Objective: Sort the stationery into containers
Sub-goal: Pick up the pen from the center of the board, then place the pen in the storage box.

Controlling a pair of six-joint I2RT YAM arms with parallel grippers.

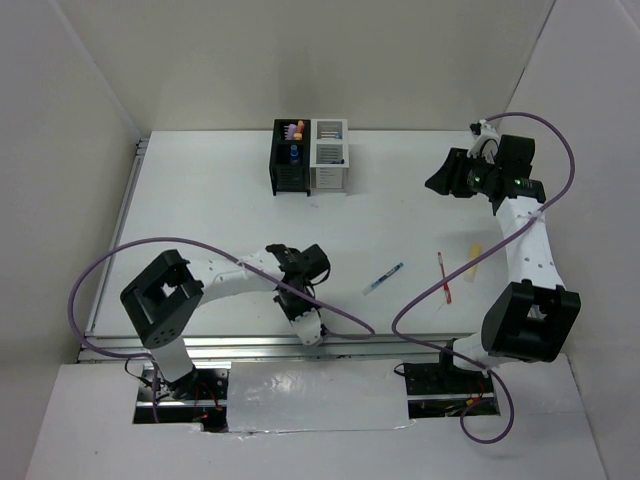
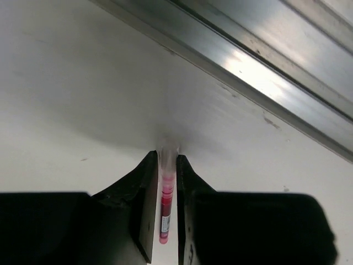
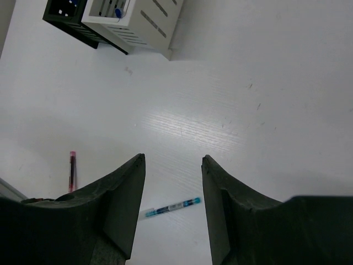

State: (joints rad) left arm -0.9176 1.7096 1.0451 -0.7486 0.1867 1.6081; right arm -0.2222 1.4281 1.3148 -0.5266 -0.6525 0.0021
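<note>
White table [image 1: 220, 210], plain white walls [image 1: 300, 60] around, an aluminium rail [image 2: 248, 61] along the near edge. At twelve o'clock on the table, seen from above: the two joined containers, black box [image 1: 290, 160] on the left and white box [image 1: 330, 158] on the right, upright with open tops so that items can go in from above; some markers [image 1: 294, 130] already standing in the black one, at least one blue-capped piece in the white one. At about six o'clock, low over the surface and just beside the rail: the left gripper [image 2: 167, 165], pointing down and clamped narrowly on a pink pen [image 2: 166, 210], one finger against each long side, apparently to take it across its thin body where a grip is most sure; far end of the pen blurred, so not possible to tell if it is off the table. At two o'clock, high above the table: the right gripper [image 3: 174, 182], partly open and holding nothing, probably placed aside to leave room for the other arm. Lying flat and not yet sorted: a blue pen [image 1: 384, 277] at four o'clock, a red pen [image 1: 444, 277] near it further right, a small yellow item [image 1: 474, 256] at three o'clock, all well apart from the boxes. Likely step in hand: picking the pink pen for carrying to twelve o'clock.
</note>
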